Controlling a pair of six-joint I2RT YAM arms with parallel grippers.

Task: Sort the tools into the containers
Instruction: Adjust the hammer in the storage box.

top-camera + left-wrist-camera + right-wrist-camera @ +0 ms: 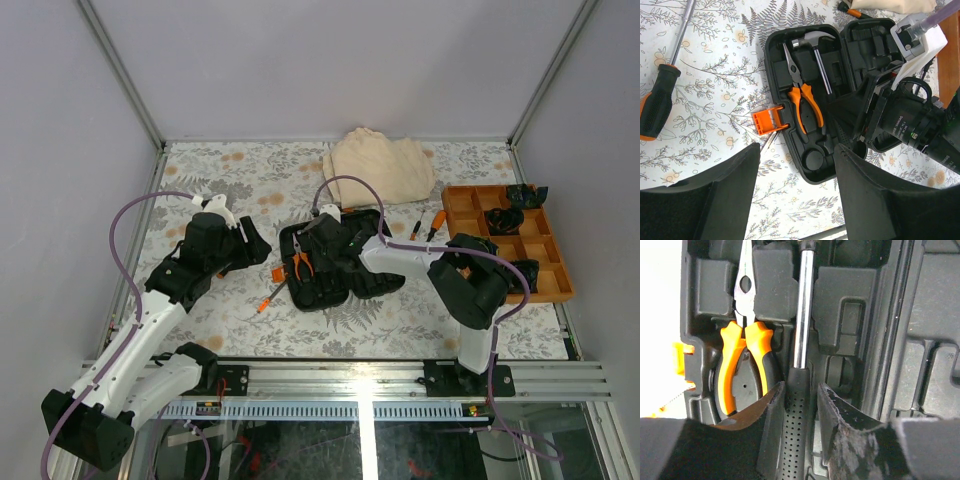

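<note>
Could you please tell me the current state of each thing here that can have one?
tool case: open, both halves flat on the table.
latch: unfastened, sticking out.
pliers: closed, seated in the case.
hammer: lying in its slot.
screwdriver: loose on the table, outside the case.
left gripper: open, empty.
right gripper: fingers flank the hammer handle; grip unclear.

I count one black hard-plastic hinged tool case (325, 290), one pair of orange-handled pliers (802, 100), one steel hammer (822, 70), five black-and-orange screwdrivers (657, 100), one beige folded cloth (380, 165) and one brown wooden divided tray (560, 270).
</note>
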